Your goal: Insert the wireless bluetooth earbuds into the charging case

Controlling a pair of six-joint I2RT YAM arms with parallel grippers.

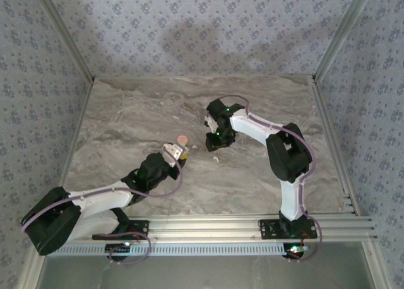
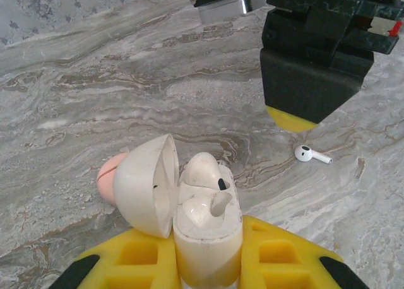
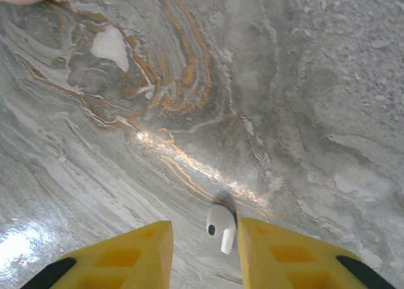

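Right gripper (image 3: 205, 226), jaws apart, is still above the loose earbud (image 3: 219, 228) on the surface (image 3: 284, 81); I should centre it, then close gently. My left gripper (image 2: 207, 241) clamps the open charging case (image 2: 205, 200), nearby left.

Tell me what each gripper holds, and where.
Left gripper clamps the charging case by its lower half. Right gripper holds nothing; earbud lies on the table below its open jaws.

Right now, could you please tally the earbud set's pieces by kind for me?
charging case: 1, open
earbuds: 2, one seated earbud that appears to sit in the case, one loose earbud on the table
total: 3
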